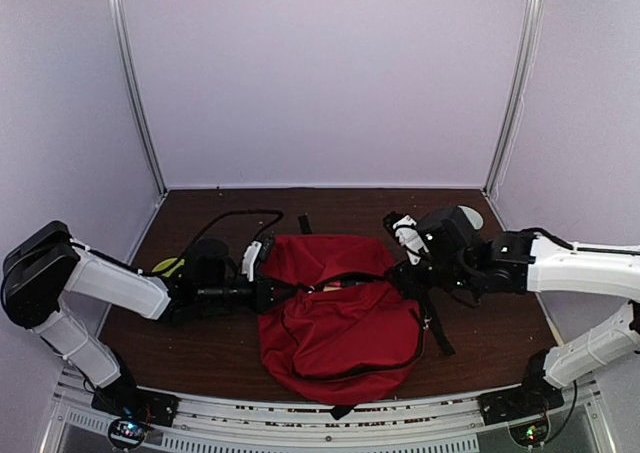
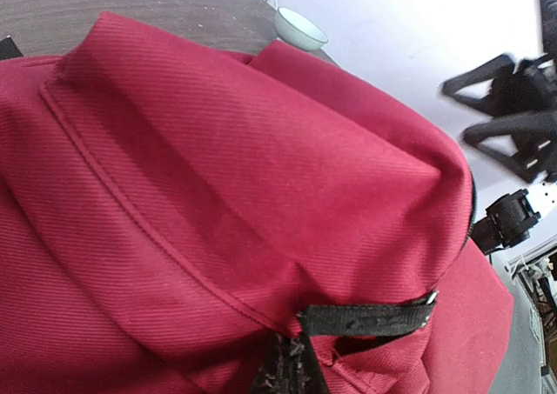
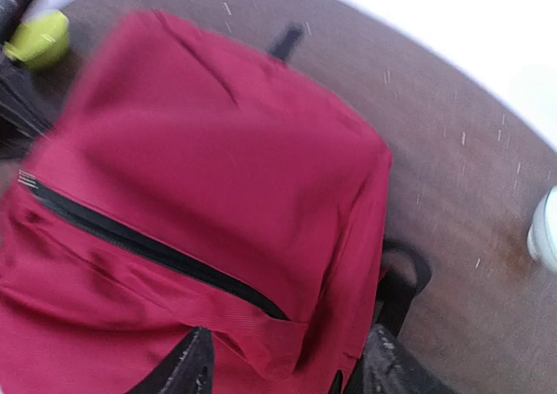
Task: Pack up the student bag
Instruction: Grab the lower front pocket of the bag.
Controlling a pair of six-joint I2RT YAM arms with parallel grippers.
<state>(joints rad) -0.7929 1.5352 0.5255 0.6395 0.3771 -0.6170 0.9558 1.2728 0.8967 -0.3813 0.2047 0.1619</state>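
So the student bag (image 1: 335,323) is lying flat in the middle of the top view, on the brown desk (image 1: 200,348), with its black zipper (image 3: 148,246) running across it. In the top view the mouth looks barely parted, and I can't make out anything inside. The left pincer (image 1: 262,295) sits at the bag's left edge in that frame, closed right down. Its own camera shows mostly bunched red cloth, so my read is that it's nipping the fabric. The right pincer (image 3: 289,346) is on the bag's right side with its two fingers partway apart, straddling a corner of cloth just below the zipper's end - nothing gripped yet, though that view is blurry. I'd say this is the get-a-hold-and-open-it step, with no packing done yet. Next the right pincer needs to close on that corner without grabbing the strap beside it, then both sides pull apart to spread the mouth. Further out there's a yellow-green thing (image 1: 168,266) at the left of the top frame and a pale bowl (image 2: 300,29) towards the back right - possibly what goes in.
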